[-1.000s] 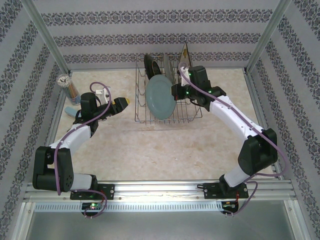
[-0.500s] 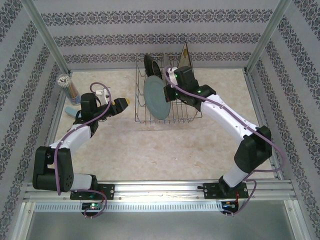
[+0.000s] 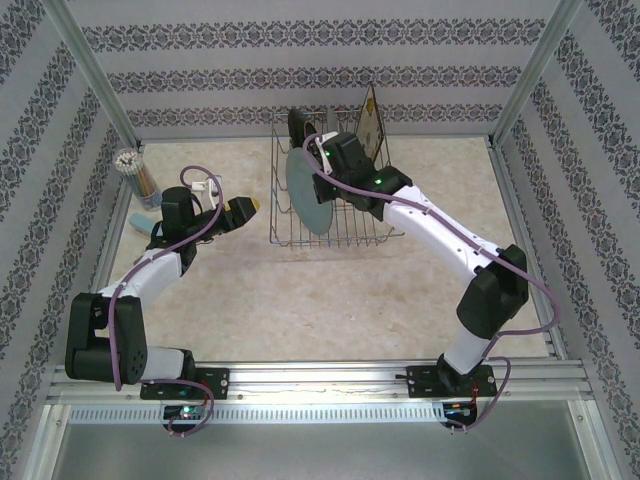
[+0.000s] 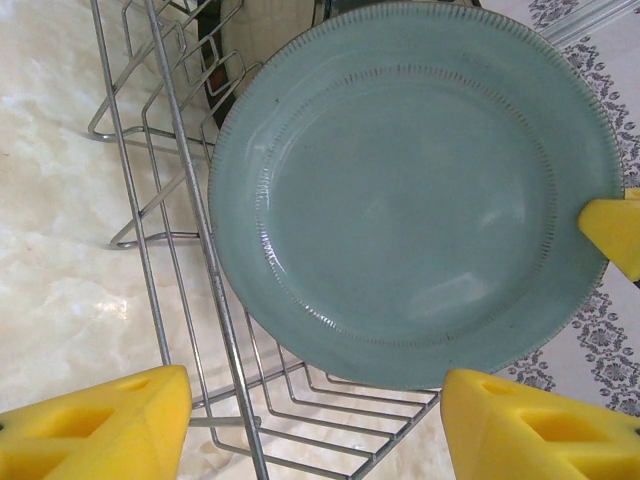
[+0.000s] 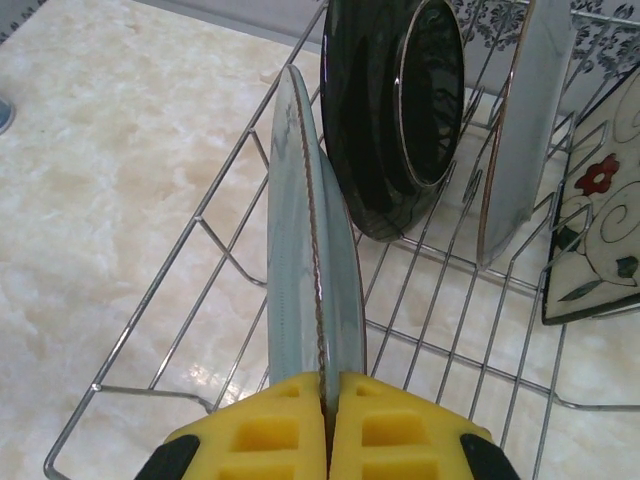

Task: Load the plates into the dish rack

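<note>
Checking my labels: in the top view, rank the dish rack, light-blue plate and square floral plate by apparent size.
1. Dish rack, clearly largest.
2. Light-blue plate, standing in it, seen obliquely.
3. Square floral plate, smallest here, but nearly edge-on, so its look understates it.

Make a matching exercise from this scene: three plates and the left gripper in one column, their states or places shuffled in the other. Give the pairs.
Column one
1. light-blue plate
2. dark plate
3. square floral plate
4. left gripper

Column two
A. open, holding nothing, left of the dish rack
B. leaning at the rack's back right corner
C. on edge, rim clamped in the right gripper
D. on edge at the rack's back left, no gripper on it

Pairs: 1-C, 2-D, 3-B, 4-A
</note>
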